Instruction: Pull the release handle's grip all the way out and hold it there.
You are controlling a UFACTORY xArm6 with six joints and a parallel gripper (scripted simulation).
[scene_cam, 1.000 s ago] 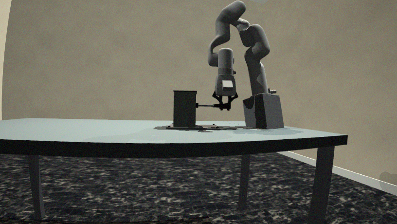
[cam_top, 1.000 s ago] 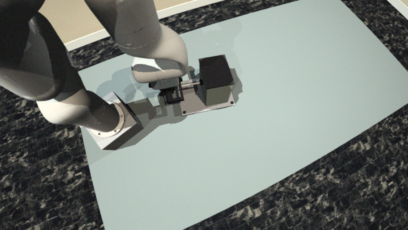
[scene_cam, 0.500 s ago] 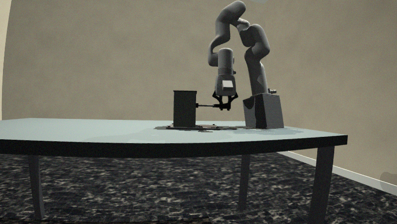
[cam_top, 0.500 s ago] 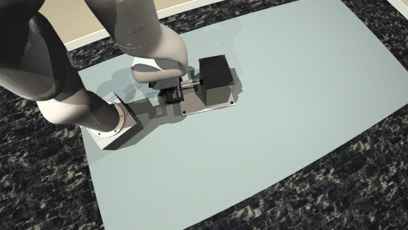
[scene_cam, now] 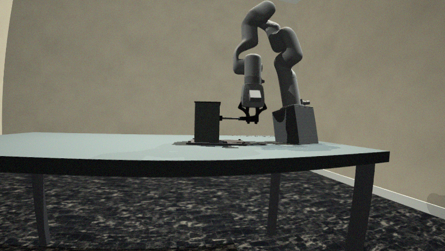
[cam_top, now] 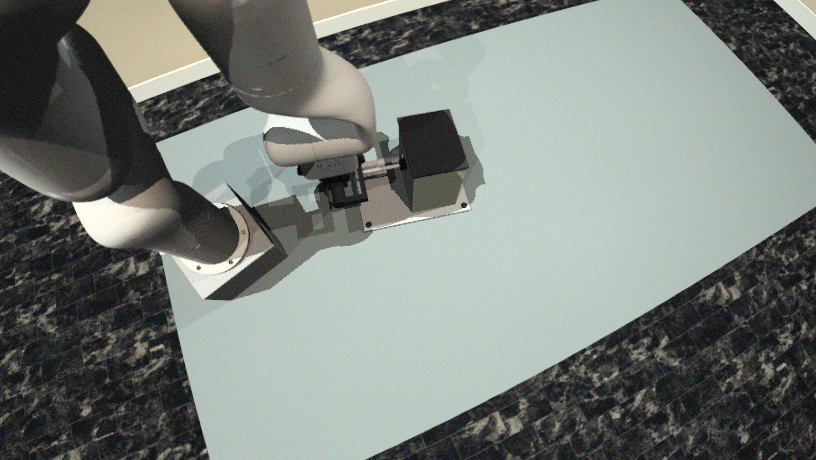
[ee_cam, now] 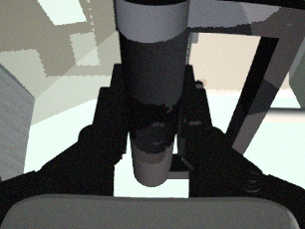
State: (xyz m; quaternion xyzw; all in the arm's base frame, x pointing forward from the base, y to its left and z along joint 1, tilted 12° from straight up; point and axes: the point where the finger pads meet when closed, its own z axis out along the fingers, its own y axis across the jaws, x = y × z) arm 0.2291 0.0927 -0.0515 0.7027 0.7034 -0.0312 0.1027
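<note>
The release handle's housing (cam_top: 431, 140) (scene_cam: 207, 121) is a dark box on a grey base plate (cam_top: 388, 208). A thin rod (cam_top: 380, 166) (scene_cam: 229, 118) runs level from the housing toward the arm's base and stands well drawn out. In the wrist view the grip's grey bar (ee_cam: 152, 29) lies lengthwise between my black fingers. My gripper (cam_top: 346, 188) (scene_cam: 251, 120) (ee_cam: 152, 83) points straight down and is shut on this bar, above the table and off the base plate. In the top view the arm hides most of the grip.
The arm's base pedestal (cam_top: 228, 257) (scene_cam: 294, 124) stands on the pale table (cam_top: 571, 228) (scene_cam: 93, 146) close to the gripper. The arm's upper links loom over the handle. A dark patterned floor (cam_top: 685, 371) surrounds the table.
</note>
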